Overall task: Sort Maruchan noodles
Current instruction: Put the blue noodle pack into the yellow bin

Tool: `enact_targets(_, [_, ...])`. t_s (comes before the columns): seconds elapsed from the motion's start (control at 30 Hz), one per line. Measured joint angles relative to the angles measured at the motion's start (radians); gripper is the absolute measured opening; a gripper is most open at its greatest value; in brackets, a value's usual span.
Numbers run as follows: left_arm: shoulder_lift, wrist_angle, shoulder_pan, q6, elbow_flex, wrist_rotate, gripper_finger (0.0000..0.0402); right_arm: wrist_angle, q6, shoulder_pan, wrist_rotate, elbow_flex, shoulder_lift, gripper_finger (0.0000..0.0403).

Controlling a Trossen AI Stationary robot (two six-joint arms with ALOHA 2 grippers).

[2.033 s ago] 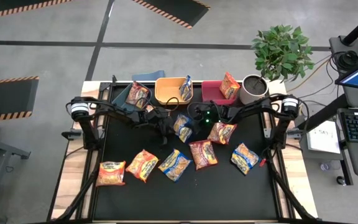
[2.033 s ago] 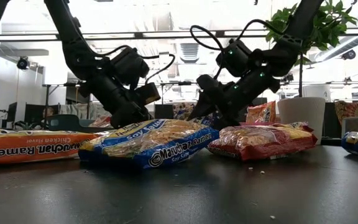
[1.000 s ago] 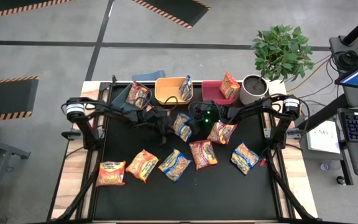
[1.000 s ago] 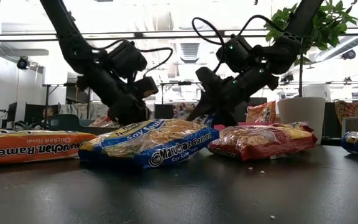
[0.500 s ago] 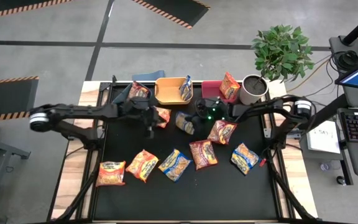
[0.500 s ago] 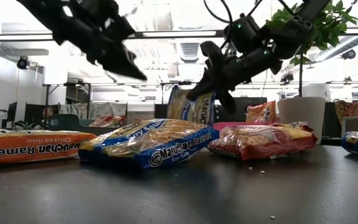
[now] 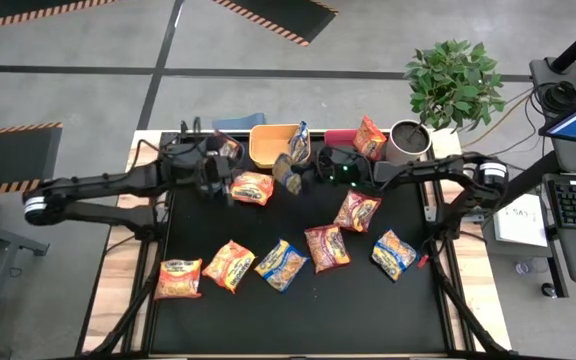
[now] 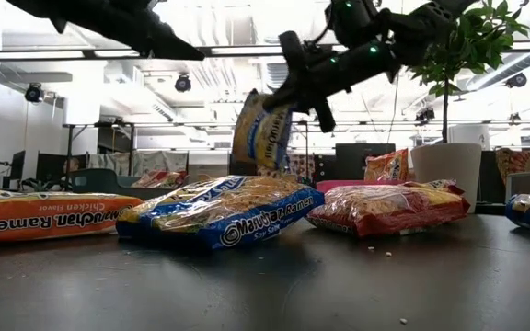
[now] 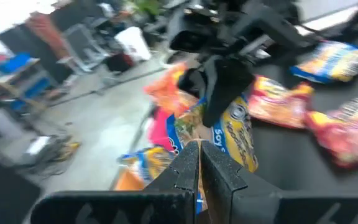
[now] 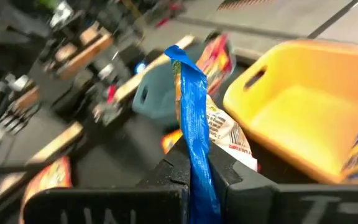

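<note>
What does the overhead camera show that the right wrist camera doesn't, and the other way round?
Only the high view shows the left gripper, seven packets lying on the black table, the red bin and the potted plant. Only the right wrist view shows the blue-trimmed packet's edge pinched in the right gripper. Both show that packet and the yellow bin.

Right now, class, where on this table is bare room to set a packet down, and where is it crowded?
Free: the black mat along the near edge, below the row of packets, and the patch between the orange packet and that row. Crowded: the far edge, around the yellow bin.
</note>
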Motion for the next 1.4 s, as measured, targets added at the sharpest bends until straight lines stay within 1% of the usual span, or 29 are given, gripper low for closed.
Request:
enact_targets(0.17, [-0.022,0.006,0.001,-0.003,0.0,-0.1,0.0,0.0,-0.009,-0.013,0.137,0.106,0.056,0.0008])
enact_targets(0.33, [-0.023,0.004,0.001,-0.009,0.0,-0.18,0.0,-0.003,-0.014,-0.042,0.289,0.214,0.16,0.0008])
enact_targets(0.43, [-0.023,-0.014,0.001,-0.013,0.0,-0.189,0.0,-0.009,-0.003,-0.054,0.366,0.27,0.239,0.0008])
enact_targets(0.57, [-0.022,-0.033,0.001,-0.013,0.0,-0.194,0.0,-0.029,0.042,-0.056,0.508,0.324,0.333,0.0008])
enact_targets(0.67, [-0.022,-0.038,0.001,-0.013,0.0,-0.194,0.0,-0.062,0.056,-0.056,0.569,0.358,0.383,0.0008])
enact_targets(0.77, [-0.022,-0.038,0.001,-0.013,0.0,-0.195,0.0,-0.083,0.056,-0.056,0.613,0.385,0.418,0.0008])
enact_targets(0.93, [-0.022,-0.038,0.001,-0.013,0.0,-0.195,0.0,-0.109,0.056,-0.056,0.62,0.411,0.454,0.0008])
enact_targets(1.13, [-0.022,-0.038,0.001,-0.013,0.0,-0.195,0.0,-0.193,0.044,-0.061,0.686,0.418,0.455,0.0008])
enact_targets(1.2, [-0.021,-0.037,0.001,-0.01,0.0,-0.195,0.0,-0.21,0.043,-0.061,0.693,0.418,0.451,0.0009])
enact_targets(1.3, [-0.021,-0.037,0.001,-0.009,0.0,-0.195,0.0,-0.215,0.043,-0.061,0.693,0.418,0.45,0.0016])
enact_targets(1.4, [-0.021,-0.037,0.001,-0.009,0.0,-0.195,0.0,-0.217,0.043,-0.061,0.693,0.418,0.45,0.0032])
